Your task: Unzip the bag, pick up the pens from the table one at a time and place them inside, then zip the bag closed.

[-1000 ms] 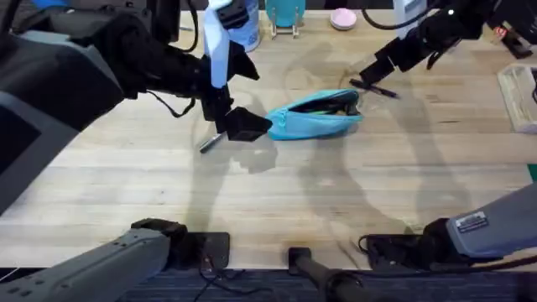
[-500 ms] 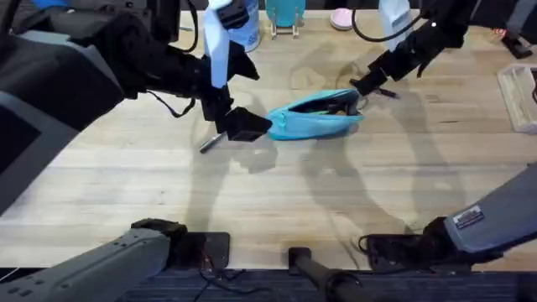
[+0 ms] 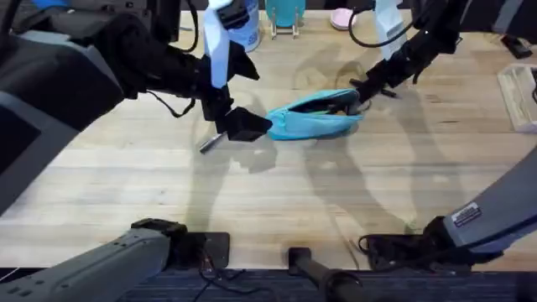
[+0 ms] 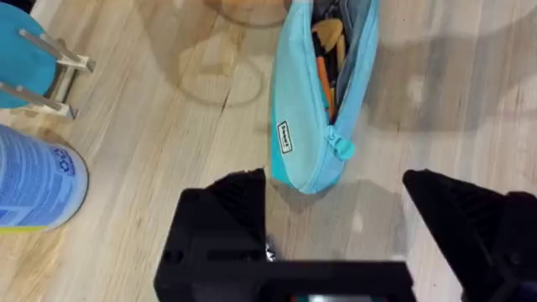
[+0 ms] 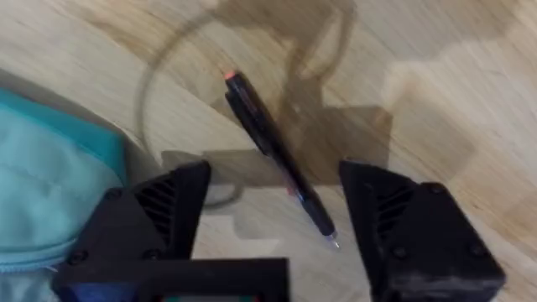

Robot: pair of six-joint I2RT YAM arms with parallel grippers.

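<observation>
The black pen (image 5: 277, 164) lies flat on the table (image 3: 277, 201), just beside the far right end of the bag (image 3: 319, 113). In the right wrist view its long axis runs on a slant between the fingers, red tip pointing away from the gripper. The right gripper (image 5: 273, 220) hangs directly above it with fingers apart, so this arm is the nearer one. The bag is unzipped. The left gripper (image 4: 340, 231), also spread, waits at the bag's left end. The grey pen (image 3: 210, 143) rests near it.
</observation>
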